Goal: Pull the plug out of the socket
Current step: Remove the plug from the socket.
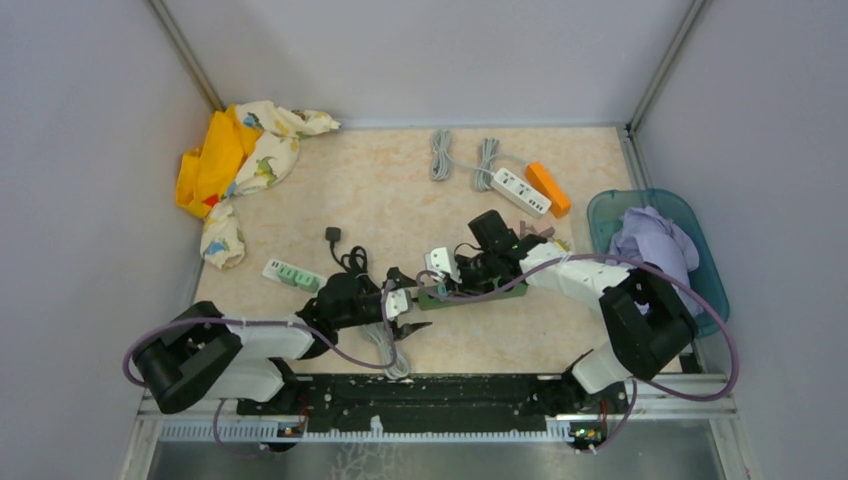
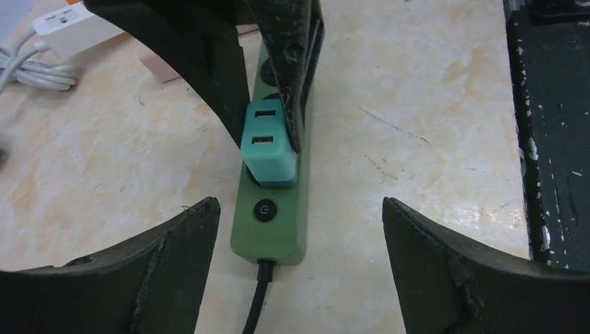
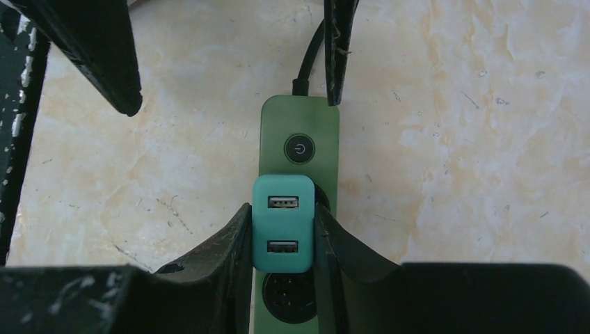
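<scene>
The right fingers [image 3: 222, 247] are pinched tight on the teal plug [image 3: 282, 223], one on each side of it. The plug sits in the green socket strip [image 3: 299, 122] on the bench [image 3: 487, 139]. The left fingers [image 2: 177, 243] stand wide apart, holding nothing, either side of the strip's switch end.

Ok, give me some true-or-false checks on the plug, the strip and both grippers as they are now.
1. The right gripper is shut on the plug. True.
2. The plug is out of the strip. False: it sits in a socket.
3. The left gripper clamps the strip. False: it is open, with a finger on either side, apart from it.
4. The plug shows two USB ports. True.
5. The cord leaves the strip at the button end. True.
</scene>
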`<state>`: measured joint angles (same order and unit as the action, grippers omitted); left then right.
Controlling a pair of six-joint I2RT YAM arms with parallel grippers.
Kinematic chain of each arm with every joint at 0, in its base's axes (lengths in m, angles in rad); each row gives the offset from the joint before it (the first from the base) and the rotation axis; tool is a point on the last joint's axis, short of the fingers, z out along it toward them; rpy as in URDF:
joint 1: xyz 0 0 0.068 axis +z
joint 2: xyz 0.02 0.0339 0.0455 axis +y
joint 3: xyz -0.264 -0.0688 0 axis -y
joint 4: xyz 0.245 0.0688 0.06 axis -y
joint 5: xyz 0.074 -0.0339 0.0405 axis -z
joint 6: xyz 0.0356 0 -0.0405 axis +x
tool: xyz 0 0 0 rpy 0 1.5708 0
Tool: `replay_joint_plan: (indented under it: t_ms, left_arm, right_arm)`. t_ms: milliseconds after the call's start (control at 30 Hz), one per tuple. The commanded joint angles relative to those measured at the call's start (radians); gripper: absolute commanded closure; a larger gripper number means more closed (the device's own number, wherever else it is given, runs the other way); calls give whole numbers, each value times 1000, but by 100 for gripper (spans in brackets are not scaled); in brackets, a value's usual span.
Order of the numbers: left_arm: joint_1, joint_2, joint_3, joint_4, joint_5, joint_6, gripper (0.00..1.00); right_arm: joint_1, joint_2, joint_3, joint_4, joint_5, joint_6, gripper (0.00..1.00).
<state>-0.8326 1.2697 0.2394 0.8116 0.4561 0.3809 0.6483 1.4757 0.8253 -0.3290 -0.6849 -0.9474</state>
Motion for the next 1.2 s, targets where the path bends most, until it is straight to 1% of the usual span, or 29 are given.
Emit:
replay_joint_plan:
  t_ms: [0, 233, 367, 500, 567, 600, 633, 800, 933, 1067, 1167]
  left_arm:
    - [-13, 88, -55, 276, 15, 37, 9]
    - [-13, 260, -93, 548, 4, -26, 8]
    - [-14, 327, -110, 647, 9, -39, 7]
    - [-13, 437, -115, 781, 15, -58, 6]
    - [-12, 513, -124, 881, 11, -80, 5]
    - [-13, 554, -131, 956, 7, -89, 5]
    - [-12, 574, -125, 973, 14, -89, 4]
    - [-10, 584, -118, 976, 17, -98, 4]
    - [-11, 612, -92, 969, 4, -114, 6]
    - [-11, 619, -53, 900, -15, -125, 12]
    - [-11, 624, -13, 842, -18, -131, 14]
  right_arm:
    - [-19, -13, 68, -114, -108, -105, 100]
    - [-35, -8, 74, -139, -97, -130, 100]
    - [-42, -5, 75, -144, -101, -136, 100]
    - [-44, -2, 78, -150, -107, -134, 100]
    - [-45, -2, 79, -152, -108, -135, 100]
    - [-45, -1, 80, -153, -109, -135, 100]
    - [-46, 0, 80, -154, -111, -134, 100]
    - [-47, 6, 84, -163, -125, -137, 100]
    - [-47, 10, 86, -179, -137, -153, 100]
    - [-47, 12, 86, -190, -167, -166, 100]
    - [-46, 16, 86, -204, -185, -182, 100]
